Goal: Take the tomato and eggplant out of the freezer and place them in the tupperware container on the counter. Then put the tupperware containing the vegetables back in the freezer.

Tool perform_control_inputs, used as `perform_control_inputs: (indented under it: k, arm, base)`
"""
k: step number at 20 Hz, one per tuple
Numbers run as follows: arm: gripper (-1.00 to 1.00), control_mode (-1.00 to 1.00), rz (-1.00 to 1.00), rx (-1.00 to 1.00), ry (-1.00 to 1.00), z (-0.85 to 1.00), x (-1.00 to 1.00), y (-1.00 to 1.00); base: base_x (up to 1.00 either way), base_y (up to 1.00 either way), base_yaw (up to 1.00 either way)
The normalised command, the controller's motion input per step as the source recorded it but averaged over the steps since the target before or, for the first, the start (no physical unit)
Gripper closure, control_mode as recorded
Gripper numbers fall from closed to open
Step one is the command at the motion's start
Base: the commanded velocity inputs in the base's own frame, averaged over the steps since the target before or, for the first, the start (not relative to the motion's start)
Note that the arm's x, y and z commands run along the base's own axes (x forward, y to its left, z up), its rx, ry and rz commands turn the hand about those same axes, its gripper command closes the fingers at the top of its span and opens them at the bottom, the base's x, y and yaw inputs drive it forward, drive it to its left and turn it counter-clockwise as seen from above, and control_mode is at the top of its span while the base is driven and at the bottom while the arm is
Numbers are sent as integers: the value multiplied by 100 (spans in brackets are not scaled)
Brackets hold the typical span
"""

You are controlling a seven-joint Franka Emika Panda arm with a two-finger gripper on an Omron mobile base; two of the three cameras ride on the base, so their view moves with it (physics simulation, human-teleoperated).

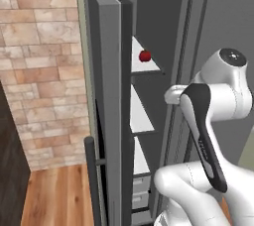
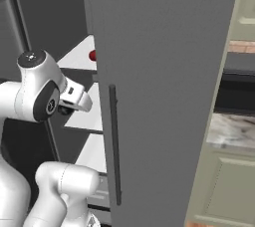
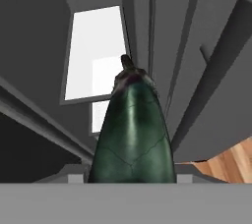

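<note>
A dark green-black eggplant [image 3: 132, 134] stands up close in the hand view, stem end away from the camera. My gripper [image 2: 67, 107] is shut on it, and the eggplant hides the fingertips. The hand is in front of the open freezer [image 1: 109, 96], level with the middle white shelf [image 1: 139, 116]. The red tomato [image 1: 145, 56] rests on the upper white shelf, also seen as the tomato [image 2: 92, 55] peeking past the door edge. A strip of marble counter [image 2: 234, 129] shows at the right. The tupperware container is out of view.
The thick grey freezer door [image 2: 164, 96] with its black bar handle [image 2: 114, 146] stands open right beside the arm. Another grey door [image 1: 106, 121] flanks the left side. Lower drawers [image 1: 140, 190] sit under the shelves. A brick wall [image 1: 39, 71] and wood floor lie left.
</note>
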Motion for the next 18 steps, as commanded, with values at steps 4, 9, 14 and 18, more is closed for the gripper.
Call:
perform_control_inputs:
  k: [4,9,14,18]
  arm:
    - [100,100,0,0,0,0,0,0]
    - [100,100,0,0,0,0,0,0]
    - [100,100,0,0,0,0,0,0]
    - [100,100,0,0,0,0,0,0]
  base:
    - [-100,-41,0]
    - [-34,-93,0]
    - [26,-100,1]
    - [49,-100,3]
